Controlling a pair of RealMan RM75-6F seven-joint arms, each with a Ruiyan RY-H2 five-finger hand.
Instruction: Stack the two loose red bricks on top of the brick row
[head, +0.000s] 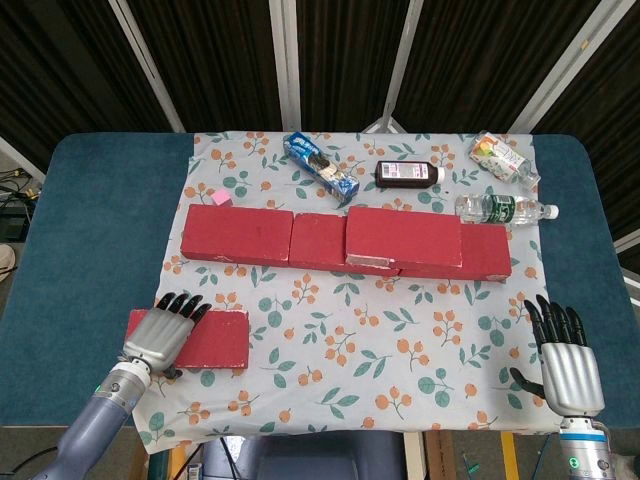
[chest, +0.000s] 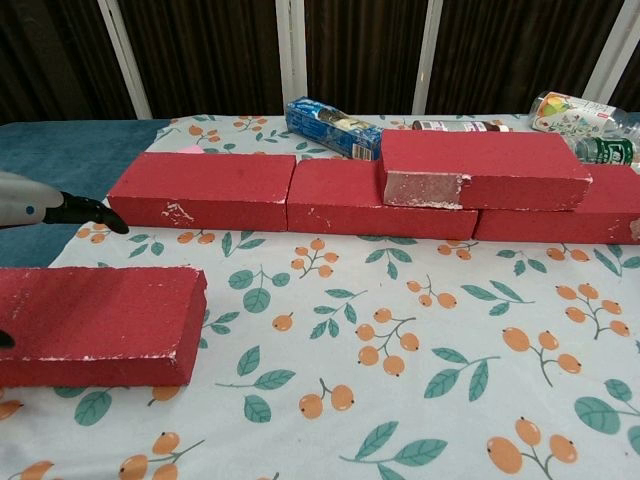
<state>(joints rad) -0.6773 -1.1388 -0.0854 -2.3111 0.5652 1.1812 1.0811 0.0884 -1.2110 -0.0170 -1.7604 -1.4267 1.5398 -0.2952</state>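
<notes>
From my station, the chest view cuts the loose red brick (chest: 95, 322) off at its left edge and shows part of the left robot hand's grey body and a dark finger above it, plus a dark sliver at the brick's near left corner; I cannot confirm contact from that view. In the head view the left robot hand lies palm down over the left end of the loose red brick, fingers extended and slightly apart, pointing toward the brick row (head: 345, 240); its thumb sits at the near edge of the brick, and whether it grips or merely rests there I cannot tell. The right robot hand (head: 567, 354) is seen only in the head view, held flat and open near the front right corner of the counter (head: 90, 220), fingers straight and apart, holding nothing, well apart from any brick. The loose red brick lies flat on the floral cloth (head: 380, 340) near the front left, its long axis running left to right, parallel to the brick row. The brick row spans the middle of the cloth, also left to right, with a stacked brick (head: 403, 238) already lying on top right of centre, long axis along the row. I note the row's right end is cut off in the chest view.
</notes>
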